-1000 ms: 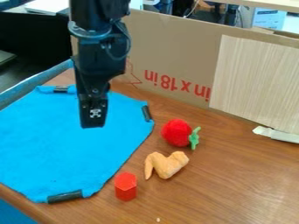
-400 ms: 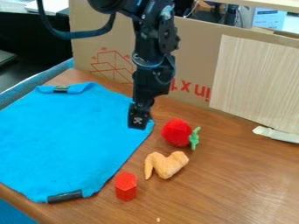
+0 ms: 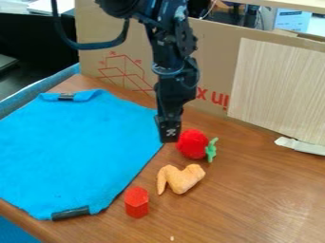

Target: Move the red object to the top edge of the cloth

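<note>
Strawberry, my likely target, sits beside the claw, on the side away from the cloth; whether the claw's clenched I can't tell.

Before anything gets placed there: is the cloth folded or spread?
Spread: the cloth lies broadly flat, its opposite edges well apart.
</note>
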`<state>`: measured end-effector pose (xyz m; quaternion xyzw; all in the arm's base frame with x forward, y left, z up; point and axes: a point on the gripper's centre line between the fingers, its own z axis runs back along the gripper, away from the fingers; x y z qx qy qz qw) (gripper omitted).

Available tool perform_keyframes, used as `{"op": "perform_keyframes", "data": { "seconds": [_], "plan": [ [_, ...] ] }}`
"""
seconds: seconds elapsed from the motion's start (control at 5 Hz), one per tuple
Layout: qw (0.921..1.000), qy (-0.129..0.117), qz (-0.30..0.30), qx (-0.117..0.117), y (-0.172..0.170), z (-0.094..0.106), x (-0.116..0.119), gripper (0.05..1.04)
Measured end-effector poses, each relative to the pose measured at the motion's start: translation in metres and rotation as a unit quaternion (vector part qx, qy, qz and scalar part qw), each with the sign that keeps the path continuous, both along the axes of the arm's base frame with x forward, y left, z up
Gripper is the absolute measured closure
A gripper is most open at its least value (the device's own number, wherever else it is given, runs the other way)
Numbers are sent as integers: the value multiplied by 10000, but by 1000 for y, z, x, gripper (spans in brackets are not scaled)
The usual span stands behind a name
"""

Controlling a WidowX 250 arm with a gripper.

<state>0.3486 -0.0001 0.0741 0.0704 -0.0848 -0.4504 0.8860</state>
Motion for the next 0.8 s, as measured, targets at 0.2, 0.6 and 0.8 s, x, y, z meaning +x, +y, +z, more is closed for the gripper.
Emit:
{"op": "perform_keyframes", "data": {
  "seconds": [0.2,0.6,0.8],
  "plan": [
    [9993,74,342,-142,-3,-3,17,83],
    [9962,354,787,70,-30,-40,35,83],
    [9954,372,849,228,-38,-55,44,118]
  ]
}}
